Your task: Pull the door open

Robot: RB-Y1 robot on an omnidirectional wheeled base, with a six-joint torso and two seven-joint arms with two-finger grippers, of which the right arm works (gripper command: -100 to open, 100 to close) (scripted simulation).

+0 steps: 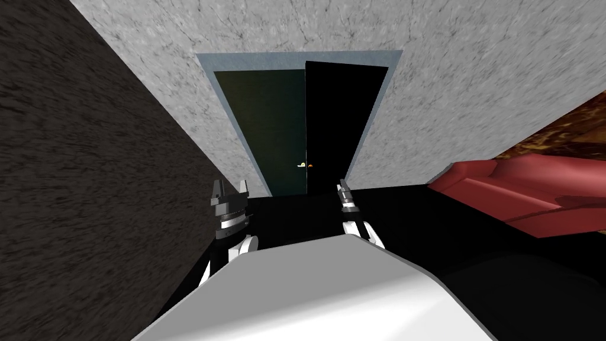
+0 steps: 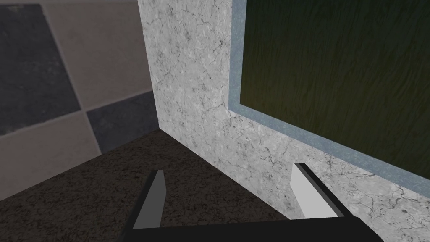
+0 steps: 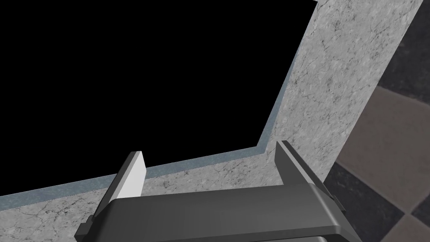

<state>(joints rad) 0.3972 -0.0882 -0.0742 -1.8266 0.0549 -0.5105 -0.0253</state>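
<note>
A dark green door leaf with a faint grain fills the left part of its blue-grey frame [image 1: 296, 58], which is set in the pale, veined wall [image 1: 461, 100] ahead of the robot. The right part of the frame holds a black door leaf, standing slightly out of the frame. The door handle [image 1: 302, 165] is a small light lever with an orange speck just beside it. It sits on the green leaf's free edge, right on the line where green meets black. In the head view both arms are raised near the frame's narrower end. The left gripper [image 1: 229, 186] is in front of the frame's left side and the right gripper [image 1: 341, 186] in front of its right side. The handle lies between the two and beyond them, nearer the right gripper and touching neither. The left gripper's fingers [image 2: 153, 201] stand well apart with nothing between them. Its wrist view looks at the corner where the pale wall meets a rough dark brown wall [image 2: 126, 185]. One finger lies against the pale wall close to the frame's strip, and the green leaf lies past that strip. The right gripper's fingers [image 3: 130, 180] are also spread and hold nothing. They point at a corner of the frame, with the black leaf beyond it and the pale wall on the other side. Checkered tiles [image 3: 386, 138] in dark and grey-brown show past that wall's edge. A red sofa [image 1: 521, 189] stands off to the robot's right, well apart from the door and from both grippers.
</note>
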